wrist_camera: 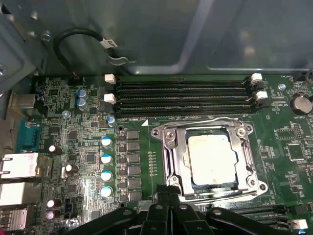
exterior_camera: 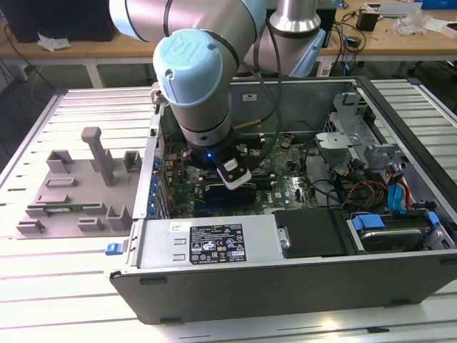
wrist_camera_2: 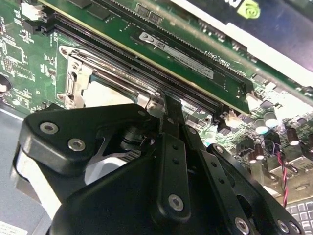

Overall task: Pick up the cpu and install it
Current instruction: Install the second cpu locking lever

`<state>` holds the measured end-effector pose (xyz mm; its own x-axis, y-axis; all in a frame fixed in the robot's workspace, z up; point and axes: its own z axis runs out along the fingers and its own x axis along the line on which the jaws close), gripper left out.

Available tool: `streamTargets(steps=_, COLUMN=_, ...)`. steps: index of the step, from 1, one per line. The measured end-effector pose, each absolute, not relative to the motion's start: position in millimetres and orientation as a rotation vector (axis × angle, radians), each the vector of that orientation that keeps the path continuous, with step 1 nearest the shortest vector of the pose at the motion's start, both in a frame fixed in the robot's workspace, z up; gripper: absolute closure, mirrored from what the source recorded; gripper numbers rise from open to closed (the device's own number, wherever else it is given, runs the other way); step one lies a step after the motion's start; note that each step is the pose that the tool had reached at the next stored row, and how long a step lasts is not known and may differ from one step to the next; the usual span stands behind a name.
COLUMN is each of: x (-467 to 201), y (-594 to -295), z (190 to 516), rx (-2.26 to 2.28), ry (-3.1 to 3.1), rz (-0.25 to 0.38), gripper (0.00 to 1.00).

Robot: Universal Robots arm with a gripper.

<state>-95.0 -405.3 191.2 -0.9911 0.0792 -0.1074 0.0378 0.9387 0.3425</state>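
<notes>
The cpu (wrist_camera: 209, 159), a pale silvery square, lies flat inside the socket's metal bracket (wrist_camera: 168, 147) on the green motherboard (wrist_camera: 88, 142). It also appears as a pale patch (wrist_camera_2: 102, 90) in the second wrist view. My gripper (wrist_camera: 166, 190) hovers low at the socket's edge, beside a row of memory slots. Its fingertips are pressed together with nothing between them. In the second wrist view the gripper (wrist_camera_2: 168, 100) touches or nearly touches the bracket's corner. In the exterior view the gripper (exterior_camera: 232, 175) reaches down into the open computer case, and the arm hides the socket.
Empty memory slots (wrist_camera: 186, 93) run beside the socket. A graphics card (wrist_camera_2: 186, 46) stands close by. The case walls (exterior_camera: 214, 246), drive bay (exterior_camera: 385, 229) and cables (exterior_camera: 357, 189) crowd the space. A grey tray with upright blocks (exterior_camera: 71, 193) sits on the exterior view's left.
</notes>
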Motion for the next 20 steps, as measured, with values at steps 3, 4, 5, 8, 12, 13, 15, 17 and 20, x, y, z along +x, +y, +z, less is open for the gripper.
streamTargets(steps=3, x=-95, y=-405, z=193, rx=0.091, ry=2.975, rz=0.519, gripper=0.89)
streamTargets(steps=4, x=-95, y=-405, z=194, rx=0.091, ry=2.976, rz=0.513, gripper=0.89)
streamTargets(steps=5, x=-95, y=-405, z=198, rx=0.091, ry=2.977, rz=0.505, gripper=0.89)
streamTargets(steps=8, x=-95, y=-405, z=206, rx=0.093, ry=2.979, rz=0.487, gripper=0.89)
streamTargets(steps=12, x=-94, y=-405, z=215, rx=0.102, ry=2.994, rz=0.402, gripper=0.89)
streamTargets(steps=13, x=-93, y=-405, z=215, rx=0.104, ry=2.995, rz=0.388, gripper=0.89)
streamTargets(steps=15, x=-89, y=-405, z=215, rx=0.112, ry=2.996, rz=0.375, gripper=0.89)
streamTargets(steps=17, x=-80, y=-405, z=215, rx=0.118, ry=2.997, rz=0.366, gripper=0.89)
streamTargets(steps=20, x=-67, y=-404, z=215, rx=0.121, ry=2.997, rz=0.359, gripper=0.89)
